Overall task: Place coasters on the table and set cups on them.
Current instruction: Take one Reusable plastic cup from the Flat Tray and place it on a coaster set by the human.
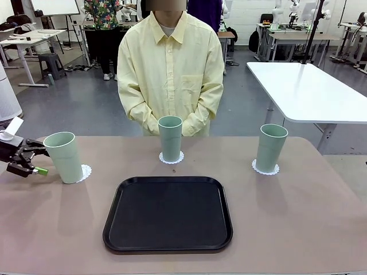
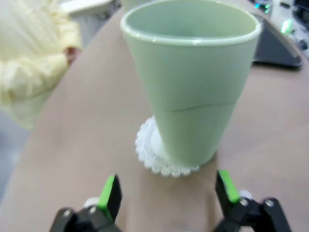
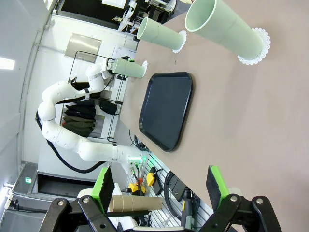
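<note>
Three mint-green cups stand on the tan table [image 1: 298, 217], each on a white lacy coaster: the left cup [image 1: 63, 157] on its coaster [image 1: 85, 172], the middle cup [image 1: 170, 138] on its coaster [image 1: 171, 159], the right cup [image 1: 270, 147] on its coaster [image 1: 265, 168]. My left gripper [image 1: 33, 163] is open just left of the left cup, not touching it. The left wrist view shows that cup [image 2: 190, 77] close ahead on its coaster [image 2: 161, 157], my left gripper [image 2: 169, 191] open below it. My right gripper [image 3: 159, 186] is open, far from the nearest cup [image 3: 224, 30].
An empty black tray [image 1: 168, 213] lies at the table's near middle. A person in a pale yellow shirt [image 1: 170, 69] stands at the far edge, hands clasped. A white table [image 1: 309, 86] stands behind to the right.
</note>
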`<state>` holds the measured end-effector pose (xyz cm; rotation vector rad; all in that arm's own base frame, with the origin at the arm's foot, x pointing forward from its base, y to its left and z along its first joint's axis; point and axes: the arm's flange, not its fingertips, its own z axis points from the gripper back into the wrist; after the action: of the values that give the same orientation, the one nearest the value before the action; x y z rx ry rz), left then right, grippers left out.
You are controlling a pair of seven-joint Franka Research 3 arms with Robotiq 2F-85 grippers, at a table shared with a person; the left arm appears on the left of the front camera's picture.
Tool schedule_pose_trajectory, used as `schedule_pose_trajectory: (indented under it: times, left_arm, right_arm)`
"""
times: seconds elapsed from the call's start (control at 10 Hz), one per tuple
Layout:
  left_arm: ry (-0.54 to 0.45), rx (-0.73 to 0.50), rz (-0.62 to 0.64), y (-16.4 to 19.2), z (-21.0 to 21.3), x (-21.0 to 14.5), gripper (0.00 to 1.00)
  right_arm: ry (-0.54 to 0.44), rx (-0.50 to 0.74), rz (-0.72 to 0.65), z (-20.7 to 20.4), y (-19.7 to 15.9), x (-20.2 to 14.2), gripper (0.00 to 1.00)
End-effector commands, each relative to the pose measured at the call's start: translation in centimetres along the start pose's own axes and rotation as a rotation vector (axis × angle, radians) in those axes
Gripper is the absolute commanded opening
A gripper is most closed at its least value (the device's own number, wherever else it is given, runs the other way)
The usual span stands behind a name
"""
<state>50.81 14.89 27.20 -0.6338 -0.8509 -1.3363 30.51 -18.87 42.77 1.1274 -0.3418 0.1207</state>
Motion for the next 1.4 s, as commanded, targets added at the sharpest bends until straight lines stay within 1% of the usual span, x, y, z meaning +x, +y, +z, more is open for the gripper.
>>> schedule_pose_trajectory:
  times: [0.0, 0.1, 0.2, 0.3, 0.4, 0.5, 0.7, 0.9, 1.1, 1.2, 1.3]
  left_arm:
    - [0.195, 0.118, 0.179, -3.3, 0.4, 3.2, 1.00]
    - [0.314, 0.211, 0.281, -4.7, 1.1, 4.7, 1.00]
    - [0.376, 0.221, 0.327, -6.0, 2.0, 6.3, 1.00]
    - [0.420, 0.231, 0.354, -7.0, 2.7, 7.8, 1.00]
    - [0.421, 0.259, 0.376, -8.0, 3.2, 9.2, 1.00]
    - [0.458, 0.289, 0.451, -8.6, 3.7, 10.7, 1.00]
    - [0.519, 0.349, 0.481, -10.3, 4.2, 14.0, 1.00]
    - [0.542, 0.371, 0.495, -12.2, 5.3, 17.0, 1.00]
    - [0.642, 0.396, 0.484, -14.9, 5.9, 19.6, 1.00]
    - [0.686, 0.386, 0.487, -15.8, 6.3, 21.0, 1.00]
    - [0.705, 0.377, 0.484, -16.8, 6.4, 22.2, 1.00]
  right_arm:
    - [-0.004, 0.011, -0.004, 0.0, 0.0, -0.1, 1.00]
    - [-0.004, 0.011, -0.004, 0.0, 0.0, -0.1, 1.00]
    - [-0.004, 0.011, -0.004, 0.0, 0.0, -0.1, 1.00]
    - [-0.004, 0.011, -0.004, 0.0, 0.0, -0.1, 1.00]
    - [-0.004, 0.011, -0.004, 0.0, 0.0, -0.1, 1.00]
    - [-0.004, 0.011, -0.004, 0.0, 0.0, -0.1, 1.00]
    - [-0.004, 0.011, -0.004, 0.0, 0.0, -0.1, 1.00]
    - [-0.004, 0.011, -0.004, 0.0, 0.0, -0.1, 1.00]
    - [-0.004, 0.011, -0.004, 0.0, 0.0, -0.1, 1.00]
    - [-0.004, 0.011, -0.004, 0.0, 0.0, -0.1, 1.00]
    - [-0.004, 0.011, -0.004, 0.0, 0.0, -0.1, 1.00]
